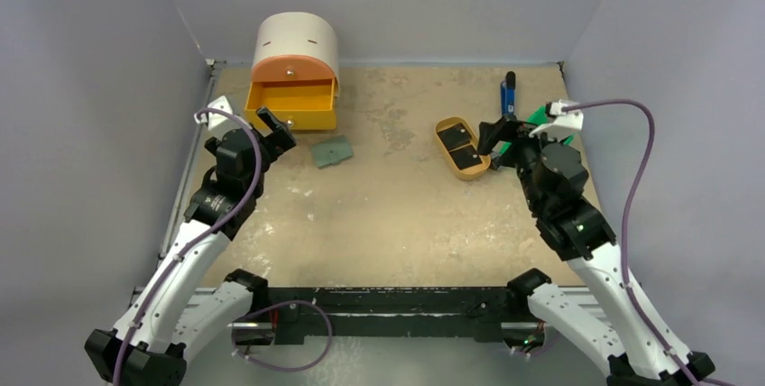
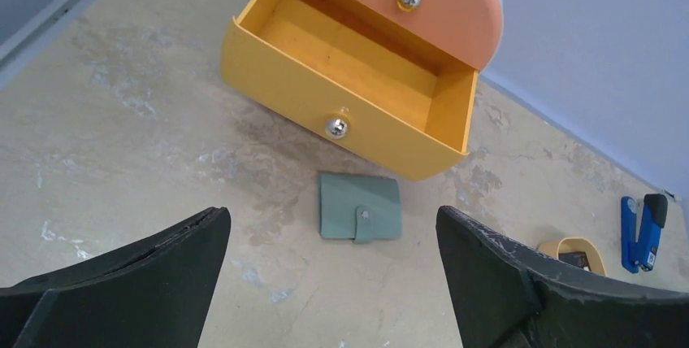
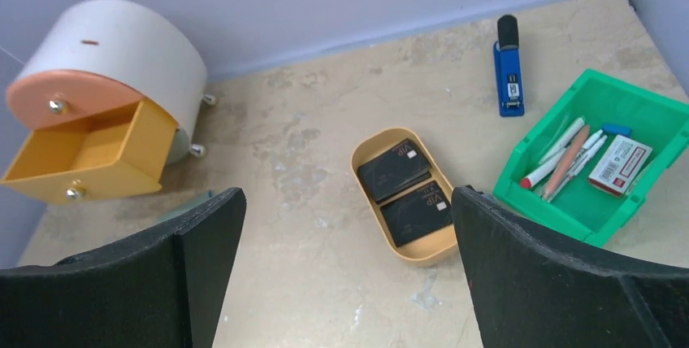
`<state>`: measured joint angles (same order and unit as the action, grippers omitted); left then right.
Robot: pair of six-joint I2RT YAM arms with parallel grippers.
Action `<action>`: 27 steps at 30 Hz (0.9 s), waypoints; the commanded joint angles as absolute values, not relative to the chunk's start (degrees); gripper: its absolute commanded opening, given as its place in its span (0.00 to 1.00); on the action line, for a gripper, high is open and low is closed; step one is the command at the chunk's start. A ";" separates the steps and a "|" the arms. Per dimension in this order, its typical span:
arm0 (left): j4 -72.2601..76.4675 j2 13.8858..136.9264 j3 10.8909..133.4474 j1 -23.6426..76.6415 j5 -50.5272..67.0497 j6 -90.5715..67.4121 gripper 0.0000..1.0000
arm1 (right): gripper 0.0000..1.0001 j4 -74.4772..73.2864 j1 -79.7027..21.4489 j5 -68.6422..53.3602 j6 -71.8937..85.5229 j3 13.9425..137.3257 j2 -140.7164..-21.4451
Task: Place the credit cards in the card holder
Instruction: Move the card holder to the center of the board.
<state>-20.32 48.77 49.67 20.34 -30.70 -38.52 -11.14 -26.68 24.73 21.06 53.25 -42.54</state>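
Mottled beige surface [image 1: 388,224] shows nothing done yet: both credit cards [image 3: 394,171] lie in the tan tray [image 3: 424,255], well apart from the card holder [image 2: 359,207], snapped shut before the yellow drawer [image 2: 349,80]. Left pincer [image 1: 276,126] and right pincer [image 1: 493,139] gape wide, empty.
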 commanded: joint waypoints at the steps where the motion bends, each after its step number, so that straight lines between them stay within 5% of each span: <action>1: -16.01 48.36 49.22 18.90 -30.79 -33.84 1.00 | 0.99 -6.36 -26.77 27.10 20.69 52.00 -37.91; 15: -12.10 46.24 45.11 19.16 -22.11 -33.93 1.00 | 0.99 -17.42 -26.81 17.04 22.76 53.64 -42.56; 27: -20.19 64.49 48.16 19.16 -23.86 -42.60 0.91 | 0.93 -12.26 -26.81 0.18 24.47 47.74 -52.37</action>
